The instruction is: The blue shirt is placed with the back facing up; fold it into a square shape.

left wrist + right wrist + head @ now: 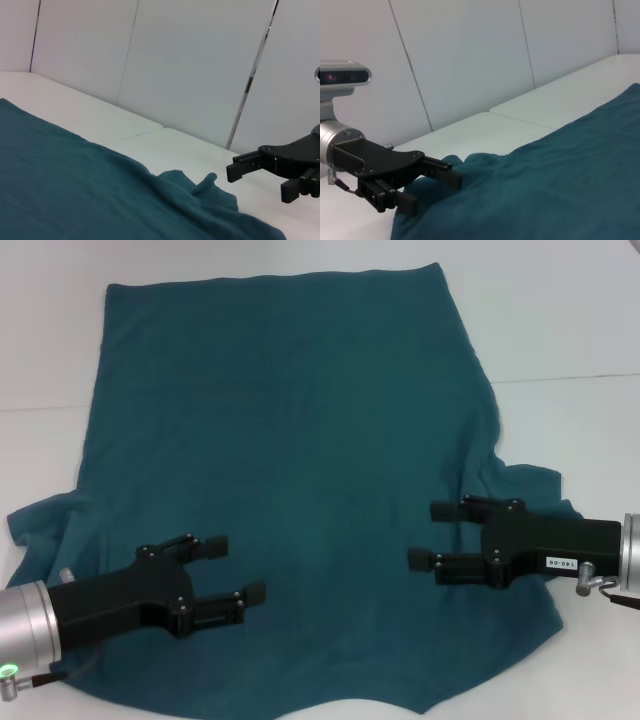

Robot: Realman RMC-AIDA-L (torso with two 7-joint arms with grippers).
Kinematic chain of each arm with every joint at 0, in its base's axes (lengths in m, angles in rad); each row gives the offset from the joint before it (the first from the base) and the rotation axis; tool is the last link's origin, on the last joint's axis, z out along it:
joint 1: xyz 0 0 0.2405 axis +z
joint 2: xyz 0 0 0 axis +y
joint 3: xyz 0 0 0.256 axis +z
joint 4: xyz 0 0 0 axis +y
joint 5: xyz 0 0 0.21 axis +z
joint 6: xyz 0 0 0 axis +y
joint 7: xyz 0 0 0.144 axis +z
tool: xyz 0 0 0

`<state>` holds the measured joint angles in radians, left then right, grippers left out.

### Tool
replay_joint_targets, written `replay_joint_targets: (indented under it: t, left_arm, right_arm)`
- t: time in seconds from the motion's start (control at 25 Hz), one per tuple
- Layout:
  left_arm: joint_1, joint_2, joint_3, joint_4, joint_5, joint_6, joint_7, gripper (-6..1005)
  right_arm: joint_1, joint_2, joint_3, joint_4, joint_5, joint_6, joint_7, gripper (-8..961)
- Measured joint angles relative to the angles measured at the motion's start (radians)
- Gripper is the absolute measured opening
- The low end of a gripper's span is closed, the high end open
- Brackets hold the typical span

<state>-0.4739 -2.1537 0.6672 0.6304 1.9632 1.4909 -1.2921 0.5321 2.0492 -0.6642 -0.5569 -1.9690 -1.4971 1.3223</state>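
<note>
Two open pincers — left pincer (232, 567), right pincer (428, 535) — over blue shirt (290, 440).

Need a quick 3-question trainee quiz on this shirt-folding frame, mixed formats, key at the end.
1. True or false: the left tool is clamped on the shirt.
2. Which best fits the shirt? A) folded into a square B) spread out, sleeves rumpled at the sides C) hanging off the table
3. Fill in: the right tool is ____, fingers pointing toward the robot's left.

Key: 1. False, it is open with nothing between its fingers. 2. B. 3. open, over the shirt near its right sleeve.
</note>
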Motion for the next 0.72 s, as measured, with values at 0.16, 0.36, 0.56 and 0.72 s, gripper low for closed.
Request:
replay_joint_targets:
  t: [0.16, 0.36, 0.56, 0.72]
  left_arm:
    - [0.0, 0.0, 0.0, 0.0, 0.0, 0.0, -0.001, 884]
    - [0.0, 0.0, -0.002, 0.0, 0.001, 0.0, -0.002, 884]
    - [-0.001, 0.0, 0.0, 0.003, 0.001, -0.001, -0.012, 885]
    - [-0.002, 0.0, -0.02, 0.016, -0.004, -0.015, -0.068, 884]
  right_arm:
    - [0.003, 0.0, 0.0, 0.0, 0.001, 0.0, 0.0, 911]
    - [0.005, 0.001, 0.0, 0.002, 0.001, 0.0, 0.0, 911]
    - [0.005, 0.002, 0.001, 0.001, 0.001, 0.0, 0.0, 912]
    - [0.005, 0.004, 0.01, 0.001, 0.004, 0.0, 0.0, 912]
